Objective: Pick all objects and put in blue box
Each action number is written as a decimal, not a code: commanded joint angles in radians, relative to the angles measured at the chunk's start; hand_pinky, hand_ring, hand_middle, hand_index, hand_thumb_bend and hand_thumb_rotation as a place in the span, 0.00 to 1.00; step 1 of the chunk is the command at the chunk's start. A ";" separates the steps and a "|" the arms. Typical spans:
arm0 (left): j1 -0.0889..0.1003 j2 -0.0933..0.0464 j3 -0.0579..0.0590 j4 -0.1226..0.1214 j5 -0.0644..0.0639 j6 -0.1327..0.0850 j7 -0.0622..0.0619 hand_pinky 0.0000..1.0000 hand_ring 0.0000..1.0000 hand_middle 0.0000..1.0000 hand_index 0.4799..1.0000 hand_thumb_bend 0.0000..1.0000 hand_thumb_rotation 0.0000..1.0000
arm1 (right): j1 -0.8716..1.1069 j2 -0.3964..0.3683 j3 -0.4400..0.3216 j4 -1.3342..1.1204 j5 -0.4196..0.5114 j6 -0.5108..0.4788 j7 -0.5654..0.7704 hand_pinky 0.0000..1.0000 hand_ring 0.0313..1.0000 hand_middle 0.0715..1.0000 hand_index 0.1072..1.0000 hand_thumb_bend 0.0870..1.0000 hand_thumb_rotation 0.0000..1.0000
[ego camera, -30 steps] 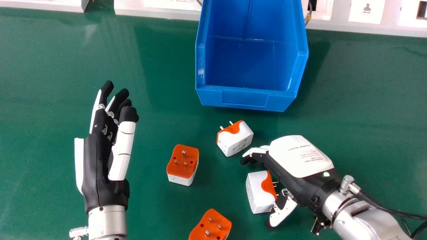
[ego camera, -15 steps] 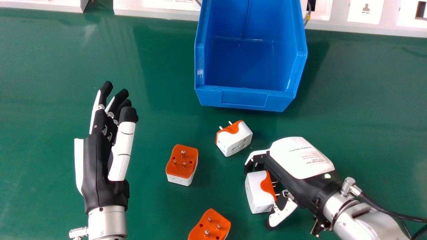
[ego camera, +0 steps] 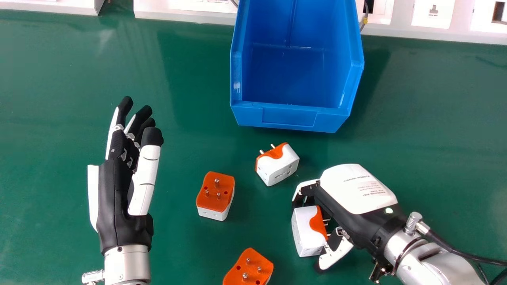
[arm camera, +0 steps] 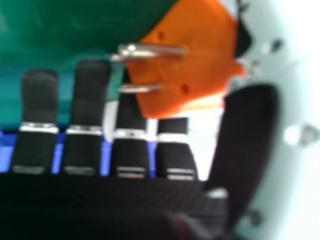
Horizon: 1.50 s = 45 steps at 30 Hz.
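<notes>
Head view: adapter (ego camera: 308, 233) nearer than the blue box (ego camera: 289, 117), looks light, stiff, kinda slick; I'd grab the white sides. My right robot hand (ego camera: 354, 188) is slanted in from the right, curled round it. Left robot hand (ego camera: 117, 194) idles open, left.

Right hand view: prongs (arm camera: 152, 51) face my palm.

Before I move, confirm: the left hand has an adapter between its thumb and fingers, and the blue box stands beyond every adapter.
Not the left hand: the head view shows the right hand around that adapter. The blue box is as stated.
</notes>
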<state>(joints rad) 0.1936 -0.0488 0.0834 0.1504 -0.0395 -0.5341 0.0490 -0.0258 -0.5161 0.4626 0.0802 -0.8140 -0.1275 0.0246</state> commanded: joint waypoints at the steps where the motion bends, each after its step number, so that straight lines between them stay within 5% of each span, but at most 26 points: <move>1: 0.003 -0.010 -0.005 -0.008 0.009 -0.023 0.005 0.81 0.88 0.88 0.86 0.77 0.77 | 0.037 0.014 0.031 0.025 -0.005 -0.001 0.030 0.36 0.41 0.49 0.52 0.63 0.00; 30: 0.012 -0.013 -0.011 -0.019 0.004 -0.021 0.002 0.82 0.88 0.88 0.86 0.77 0.77 | 0.045 0.004 0.011 -0.002 0.008 -0.017 0.013 0.29 0.33 0.42 0.47 0.54 0.00; 45: 0.004 -0.012 -0.011 -0.017 0.001 -0.016 -0.001 0.82 0.88 0.88 0.86 0.77 0.77 | 0.115 0.019 -0.183 -0.317 0.050 -0.030 -0.058 0.28 0.32 0.42 0.45 0.52 0.00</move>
<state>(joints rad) 0.2037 -0.0486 0.0804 0.1482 -0.0406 -0.5354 0.0477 0.0969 -0.5092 0.3052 -0.1875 -0.7698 -0.1467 -0.0157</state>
